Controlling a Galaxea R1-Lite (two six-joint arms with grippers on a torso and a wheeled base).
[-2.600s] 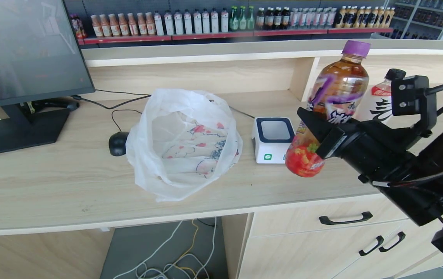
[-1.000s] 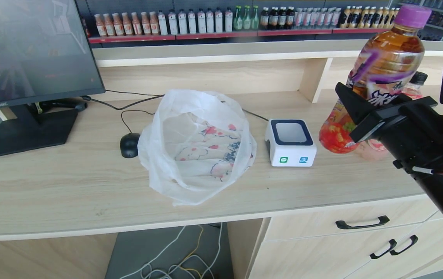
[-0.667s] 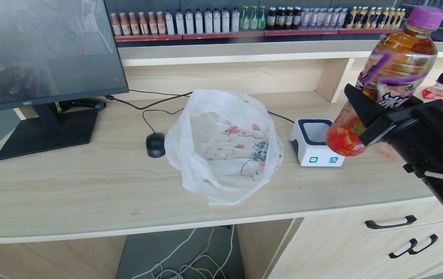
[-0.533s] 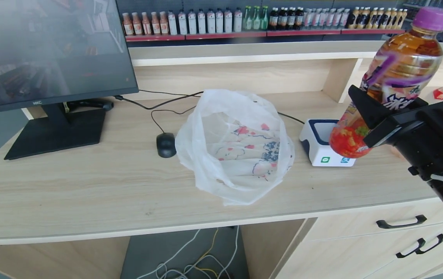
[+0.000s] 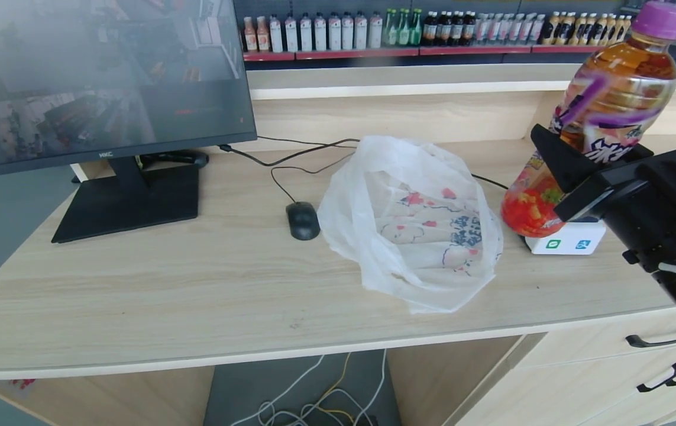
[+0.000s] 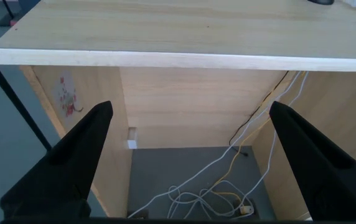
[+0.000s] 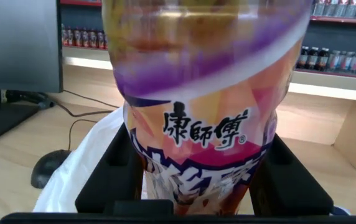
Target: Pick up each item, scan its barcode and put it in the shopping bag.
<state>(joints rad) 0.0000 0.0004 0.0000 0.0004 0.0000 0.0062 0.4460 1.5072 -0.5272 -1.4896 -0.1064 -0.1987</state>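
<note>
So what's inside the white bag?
Red and blue printed shapes show in the shopping bag; no item is plainly visible. Its crumpled folds cover the bottom.

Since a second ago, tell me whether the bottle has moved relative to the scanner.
Yes. The bottle in the right end effector has shifted left, from beside the scanner to overlapping it.

you'll see a black pincer (image 5: 598, 161) round a bottle (image 5: 607, 109) with purple cap, amber drink and purple-swirled label turning red at its foot, and beside the pincer a milky white bag (image 5: 414, 228) printed red and blue.
</note>
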